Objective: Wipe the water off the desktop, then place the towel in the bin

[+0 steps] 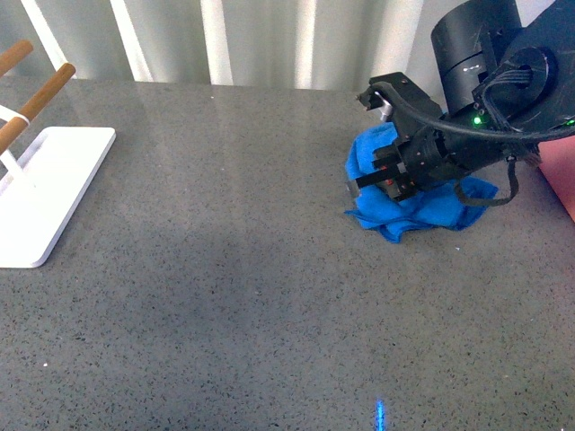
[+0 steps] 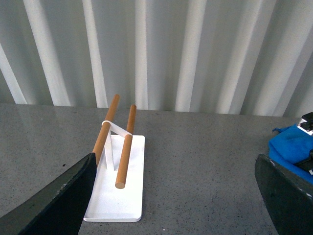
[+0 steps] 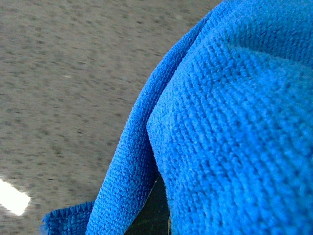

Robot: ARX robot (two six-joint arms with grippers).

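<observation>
Pinching the bunched blue towel [image 1: 431, 215], our right jaws sit low on the desk [image 1: 225, 269] near the pink bin [image 1: 561, 175]. Our left jaws are spread wide. A thin pinch could let the towel slip out before the bin.

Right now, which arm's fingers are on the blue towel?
The right arm's fingers grip the bunched towel on the desktop. The left arm's fingers are spread wide, holding nothing, facing the white stand.
</observation>
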